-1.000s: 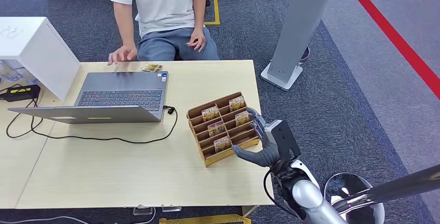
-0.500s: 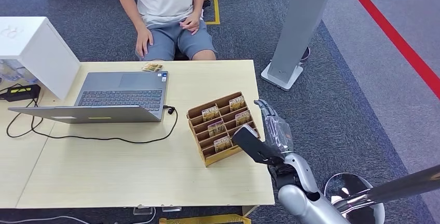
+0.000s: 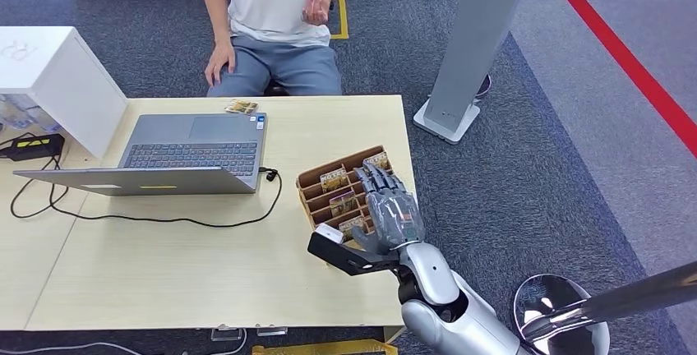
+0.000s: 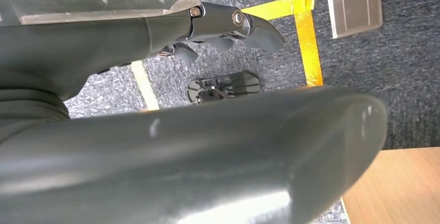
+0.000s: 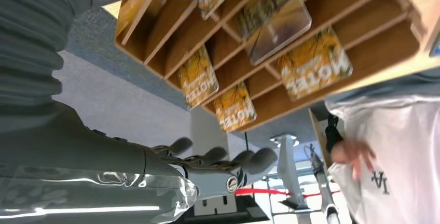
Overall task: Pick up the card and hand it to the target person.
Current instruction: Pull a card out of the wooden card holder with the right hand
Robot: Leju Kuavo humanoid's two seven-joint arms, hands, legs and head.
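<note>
From the head view I have the pale wooden table under my right arm. Beyond my right hand, at the table's far edge, a person in a white shirt sits with one hand raised at the chest. Off to the left of the hand stands an open grey laptop, with a black cable looping along the tabletop toward it.

My right hand hovers directly over the wooden card rack, palm down, fingers stretched forward and apart over the rack's right-hand slots, the thumb jutting out to the side toward the table's middle. Nothing is held in it. In the right wrist view the fingers lie extended beside the rack, clear of the slots.

The yellow hotel cards stand upright in the rack's slots, just beneath and just left of my fingers; from the wrist I count several cards seated there. Whether any fingertip touches a card I cannot tell, since the hand covers those slots.

My left hand hangs over grey carpet, fingers extended and only slightly bent, apparently holding nothing.
</note>
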